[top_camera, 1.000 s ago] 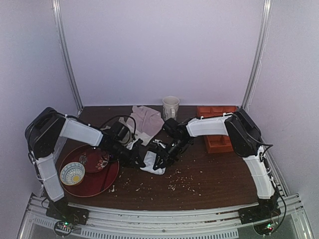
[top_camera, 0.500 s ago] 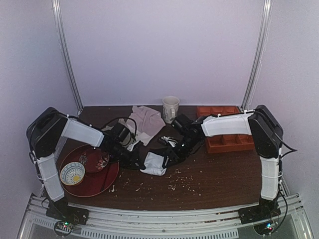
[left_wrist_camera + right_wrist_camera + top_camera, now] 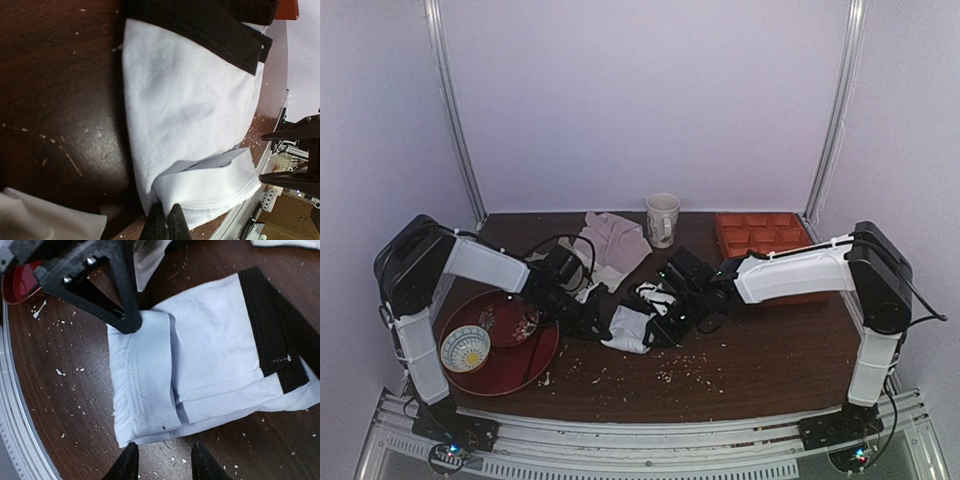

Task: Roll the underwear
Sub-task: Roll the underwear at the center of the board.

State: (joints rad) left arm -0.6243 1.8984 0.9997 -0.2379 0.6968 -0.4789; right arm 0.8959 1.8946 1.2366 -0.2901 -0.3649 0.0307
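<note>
Roll just begun: left gripper (image 3: 165,223) fingers pinch the underwear (image 3: 185,100) at its folded end; right gripper (image 3: 162,461) fingers spread beside it, likely needing a fresh grip to turn the fold over.

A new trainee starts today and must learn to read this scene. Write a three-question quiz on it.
1. True or false: the right arm's jaws grip the underwear.
2. What stands beside the pinkish cloth at the back of the table? A mug; B bottle; C pan.
3. Which arm's jaws are closed on the underwear's folded end?
Key: 1 false, they are open and hold nothing; 2 A; 3 left arm's jaws.
</note>
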